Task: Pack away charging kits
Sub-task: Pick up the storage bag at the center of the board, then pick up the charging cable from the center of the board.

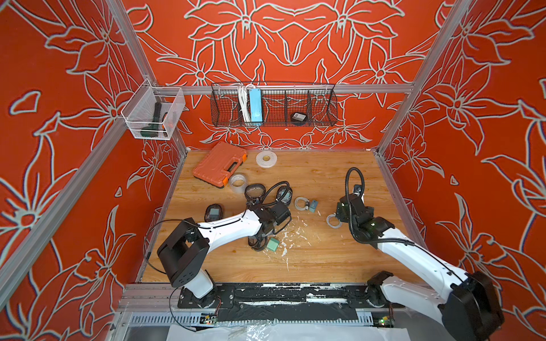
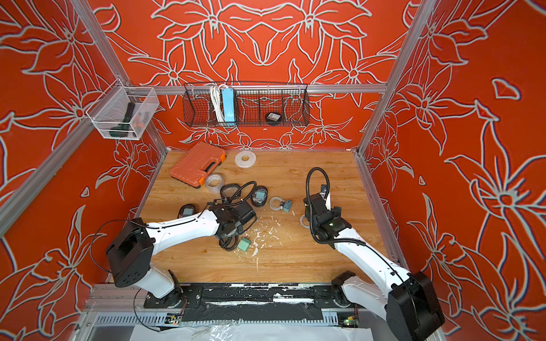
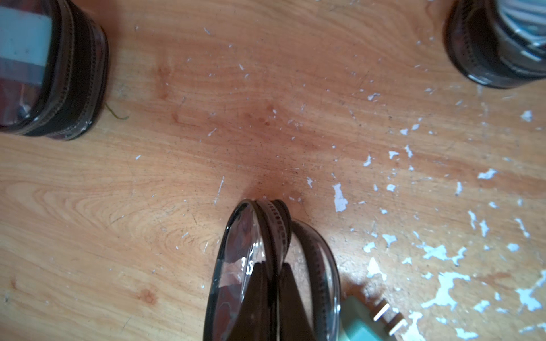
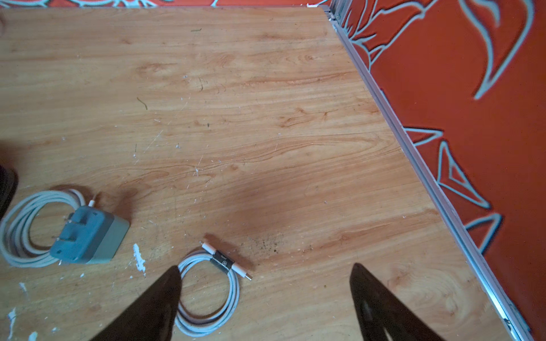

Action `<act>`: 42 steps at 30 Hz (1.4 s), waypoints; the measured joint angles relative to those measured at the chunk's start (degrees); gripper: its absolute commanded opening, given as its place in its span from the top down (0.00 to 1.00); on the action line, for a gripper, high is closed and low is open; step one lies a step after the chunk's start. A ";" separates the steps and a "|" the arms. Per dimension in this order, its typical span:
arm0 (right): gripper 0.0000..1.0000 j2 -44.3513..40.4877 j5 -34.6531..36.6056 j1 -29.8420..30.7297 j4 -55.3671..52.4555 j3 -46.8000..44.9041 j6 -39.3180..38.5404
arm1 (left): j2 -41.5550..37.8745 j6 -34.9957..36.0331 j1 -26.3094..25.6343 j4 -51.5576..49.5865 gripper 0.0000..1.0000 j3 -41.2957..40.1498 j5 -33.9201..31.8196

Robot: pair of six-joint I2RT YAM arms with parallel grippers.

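Note:
My left gripper [image 3: 273,267] is shut on the black zipper rim of an open clear-topped pouch [image 3: 236,251], which stands on edge on the table [image 1: 310,259]. A teal plug adapter [image 3: 362,326] lies right beside it, seen in both top views [image 1: 272,245] [image 2: 244,244]. My right gripper [image 4: 264,267] is open well above the table, with a loose coiled white cable [image 4: 206,295] below and to the left. Another teal adapter [image 4: 88,236] rests on a second white coil [image 4: 17,230] nearby. Three more pouches [image 1: 213,212] [image 1: 254,191] [image 1: 284,195] lie mid-table.
An orange tool case [image 1: 220,164] and two tape rolls [image 1: 266,158] [image 1: 237,181] sit at the back left. A wire basket [image 1: 322,109] on the back wall holds a blue power strip [image 1: 255,106]. A white mesh bin [image 1: 139,118] hangs on the left wall.

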 measured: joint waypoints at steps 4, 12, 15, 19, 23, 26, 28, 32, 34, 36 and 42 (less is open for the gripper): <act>0.21 3.63 -3.76 -0.55 0.13 1.66 0.04 | 0.00 1.33 -0.07 1.44 0.88 -0.46 0.96; 0.28 9.70 -8.04 -2.32 1.16 3.02 0.52 | 0.02 3.19 -0.07 3.93 1.00 -0.90 2.43; 0.34 13.99 -9.75 -4.35 1.07 4.76 1.18 | 0.02 3.63 -0.07 4.00 1.00 -0.74 2.58; 0.40 19.67 -12.79 -7.04 1.09 7.30 1.75 | 0.13 4.31 -0.07 3.50 1.00 1.55 2.45; 0.43 23.47 -15.80 -8.46 1.20 8.39 1.90 | 0.63 5.27 -0.07 3.39 1.00 5.73 2.10; 0.42 24.79 -17.59 -8.57 1.16 8.41 1.90 | 1.97 6.12 -0.07 3.21 1.00 9.11 1.68; 0.42 24.83 -18.82 -8.57 1.38 8.41 1.88 | 3.23 6.58 -0.07 3.17 1.00 10.95 1.46; 0.45 24.96 -22.01 -8.57 2.82 8.37 1.77 | 6.67 7.74 -0.07 2.69 1.00 14.01 1.20; 0.46 25.33 -22.93 -8.57 3.10 8.37 1.88 | 8.09 7.96 -0.07 2.32 1.00 15.19 1.14; 0.46 25.57 -23.80 -8.57 3.15 8.24 1.99 | 8.90 8.24 -0.04 2.05 1.00 16.06 1.16; 0.47 25.57 -24.20 -8.57 3.41 6.64 2.82 | 8.96 9.16 -0.04 1.46 1.00 18.56 1.01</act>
